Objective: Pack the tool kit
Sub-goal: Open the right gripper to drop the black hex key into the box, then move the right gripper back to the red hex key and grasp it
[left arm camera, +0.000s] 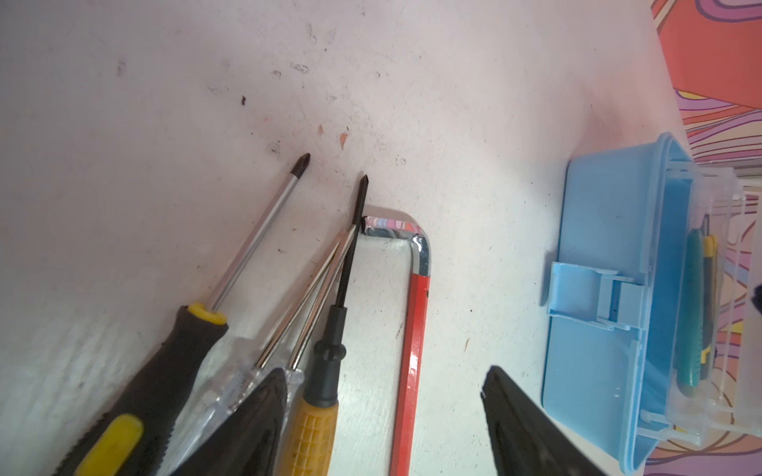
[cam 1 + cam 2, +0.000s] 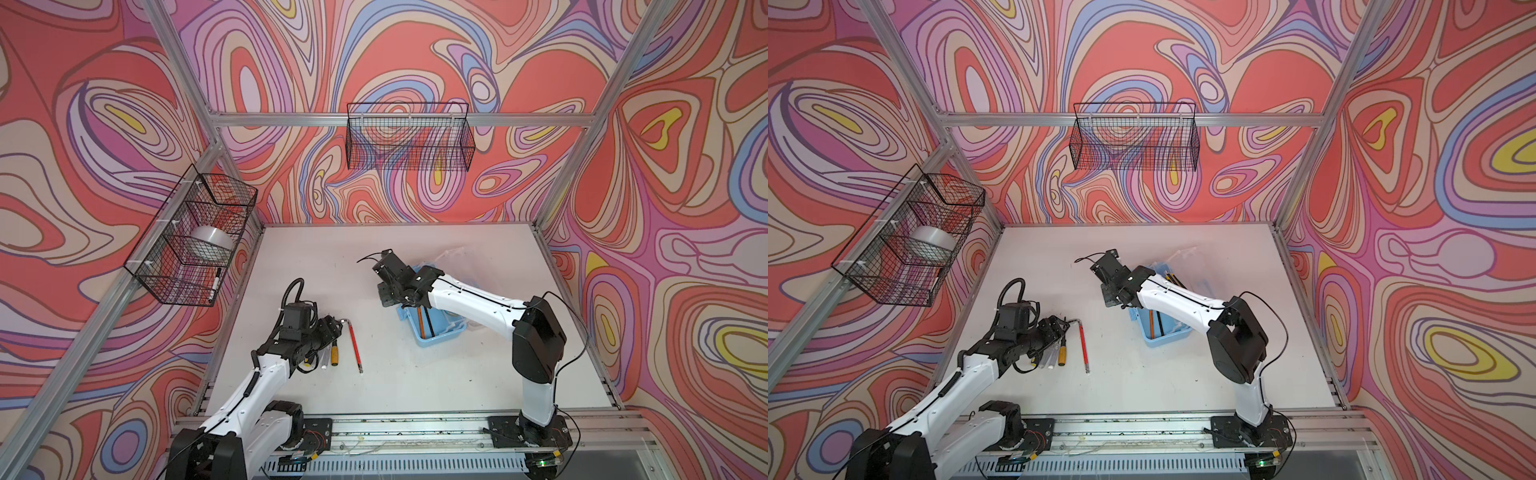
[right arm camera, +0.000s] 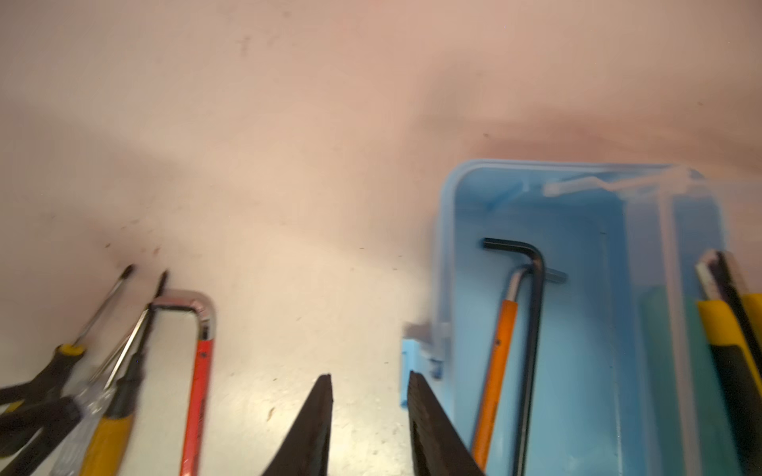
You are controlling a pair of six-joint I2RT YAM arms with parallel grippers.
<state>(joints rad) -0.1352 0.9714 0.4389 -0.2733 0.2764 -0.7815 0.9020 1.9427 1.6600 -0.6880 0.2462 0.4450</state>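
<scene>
The tool kit's light-blue box (image 2: 432, 328) (image 2: 1167, 332) lies open right of centre. It holds an orange hex key (image 3: 495, 371), a black hex key (image 3: 532, 350) and utility knives (image 3: 725, 350). My right gripper (image 3: 370, 375) (image 2: 386, 296) hovers just left of the box by its latch (image 3: 408, 371), open a little with nothing between the fingers. On the table to the left lie a red hex key (image 2: 354, 343) (image 1: 412, 350) and several screwdrivers (image 1: 317, 404) (image 2: 333, 353). My left gripper (image 1: 387, 371) (image 2: 330, 328) stands open over them, its jaws astride the yellow-handled screwdriver and the red key.
A black wire basket (image 2: 191, 241) on the left wall holds a tape roll (image 2: 212, 243) and a marker (image 2: 215, 284). Another wire basket (image 2: 409, 137) hangs on the back wall. The box's clear plastic lid is open on its right.
</scene>
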